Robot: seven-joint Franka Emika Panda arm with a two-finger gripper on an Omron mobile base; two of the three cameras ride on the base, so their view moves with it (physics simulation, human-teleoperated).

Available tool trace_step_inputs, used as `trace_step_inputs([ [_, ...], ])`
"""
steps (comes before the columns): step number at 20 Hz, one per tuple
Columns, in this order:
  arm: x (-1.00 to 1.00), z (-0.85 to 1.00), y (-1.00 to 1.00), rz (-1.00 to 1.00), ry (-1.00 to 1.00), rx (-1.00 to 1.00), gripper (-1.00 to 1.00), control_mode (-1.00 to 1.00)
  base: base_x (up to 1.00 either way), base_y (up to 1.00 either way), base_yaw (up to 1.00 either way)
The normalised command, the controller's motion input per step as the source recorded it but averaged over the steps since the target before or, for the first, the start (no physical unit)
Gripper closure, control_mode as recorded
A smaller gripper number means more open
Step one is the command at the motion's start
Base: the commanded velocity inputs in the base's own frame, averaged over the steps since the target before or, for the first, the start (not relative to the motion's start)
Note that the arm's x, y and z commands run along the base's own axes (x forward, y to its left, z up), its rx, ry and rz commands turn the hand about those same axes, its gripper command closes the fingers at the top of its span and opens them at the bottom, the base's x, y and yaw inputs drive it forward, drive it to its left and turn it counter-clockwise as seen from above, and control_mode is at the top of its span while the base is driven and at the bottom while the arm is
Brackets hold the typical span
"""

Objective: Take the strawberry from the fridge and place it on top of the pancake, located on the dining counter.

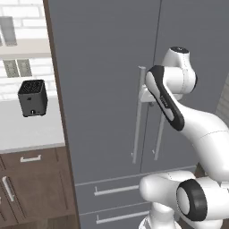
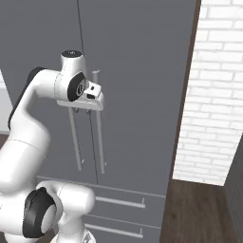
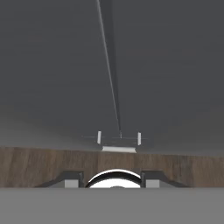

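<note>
Grey fridge (image 1: 107,89) fills your fwd views, both doors shut, so the strawberry can't be seen; can't tell where it sits. Pancake and dining table aren't something you can locate from these frames either.

Your arm (image 1: 197,129) comes up from lower right in the left base view and bends toward the door seam. The hand (image 2: 88,97) sits in front of and above the two silver bar handles (image 1: 137,114), not yet at them. From the right base view the hand's white body overlaps the tops of both bars; it's not on either bar yet. Jaws (image 3: 116,177): in the hand view you see the two dark tips w/ a rounded shiny surface between them, part of your own white and black body below. The hand cam looks down along the fridge front, seam running away from you, w/ drawer pulls and a strip of wood floor (image 3: 39,166) beyond.

Below the doors you've got two grey drawers (image 1: 112,197) w/ horizontal silver pulls, both closed.

Left of the fridge: white countertop (image 1: 27,129) w/ a black toaster (image 1: 32,98) on it, brown wood cabinets (image 1: 31,188) under, brick-tile backsplash w/ outlets behind. Right of the fridge: dark wood trim, then a white brick wall (image 2: 213,95), wood floor at its base.
</note>
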Motion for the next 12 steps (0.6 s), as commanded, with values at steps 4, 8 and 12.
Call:
trace_step_inputs([
  [4, 0.0, 0.0, 0.0, 0.0, 0.0, 0.0, -1.0, 1.0, -0.15, 0.0, 0.0],
  [8, 0.0, 0.0, 0.0, 0.0, 0.0, 0.0, -1.0, 1.0, -0.51, -0.01, 0.0],
  [12, 0.0, 0.0, 0.0, 0.0, 0.0, 0.0, -1.0, 1.0, -0.5, -0.03, 0.0],
])
